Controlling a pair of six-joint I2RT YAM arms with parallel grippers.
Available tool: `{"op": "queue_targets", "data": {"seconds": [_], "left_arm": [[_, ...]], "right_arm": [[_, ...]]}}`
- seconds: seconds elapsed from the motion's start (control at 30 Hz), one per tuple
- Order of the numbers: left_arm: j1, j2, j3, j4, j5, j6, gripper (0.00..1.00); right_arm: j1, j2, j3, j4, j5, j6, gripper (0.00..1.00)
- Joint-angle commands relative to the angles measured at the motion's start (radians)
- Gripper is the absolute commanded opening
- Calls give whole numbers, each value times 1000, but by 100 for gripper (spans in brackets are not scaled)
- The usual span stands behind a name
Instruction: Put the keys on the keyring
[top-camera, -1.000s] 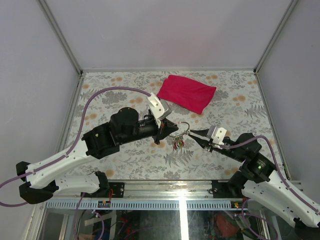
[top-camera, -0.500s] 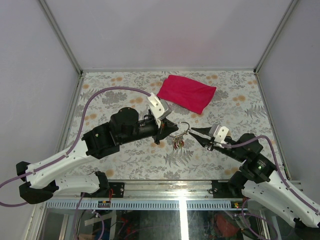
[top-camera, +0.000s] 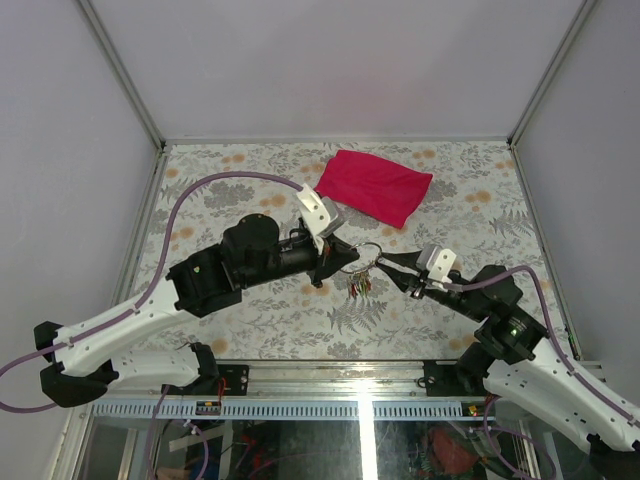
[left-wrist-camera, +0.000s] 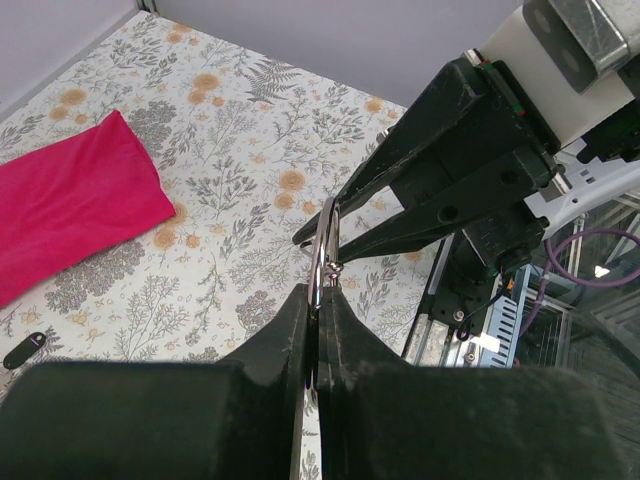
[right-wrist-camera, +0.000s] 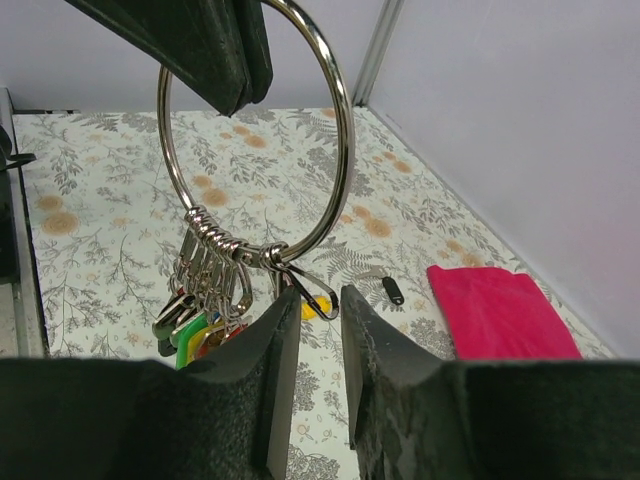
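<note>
Keyring (right-wrist-camera: 215, 243) hung over the counter's (top-camera: 200, 180) middle, pinched by the closed left end effector (left-wrist-camera: 314, 300) — right end effector (right-wrist-camera: 318, 305) slightly parted, empty, at its lower rim. A nudge there could twist it loose — dropping it.

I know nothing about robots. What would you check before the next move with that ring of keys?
1. Grip of the left gripper on the keyring: ok, shut on its upper edge, ring hanging upright.
2. Position of the right gripper: ok, jaws apart just below the wire hook on the ring.
3. Loose key ready to go on: cannot tell; only a yellow bit shows behind the hook.
4. Hanging keys clear of the right gripper: cannot tell, they hang right beside it.
5. Cloth out of the way: ok, lying far from the ring.
</note>
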Motion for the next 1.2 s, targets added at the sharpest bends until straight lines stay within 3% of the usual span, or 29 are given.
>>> {"op": "queue_targets", "data": {"seconds": [0.0, 0.17, 0.53, 0.93, 1.17], "left_arm": [[2, 1, 29, 107, 7, -9, 0], [2, 4, 31, 107, 7, -10, 0], [1, -4, 23, 86, -21, -4, 0], [2, 5, 19, 40, -66, 2, 3], [2, 56, 56, 4, -76, -10, 0]], "right_arm": [[2, 13, 2, 84, -7, 13, 28], [2, 25, 5, 99, -12, 14, 26], [2, -11, 45, -9, 3, -56, 0], [2, 11, 236, -347, -17, -218, 0], [2, 15, 287, -403, 18, -306, 0]]}}
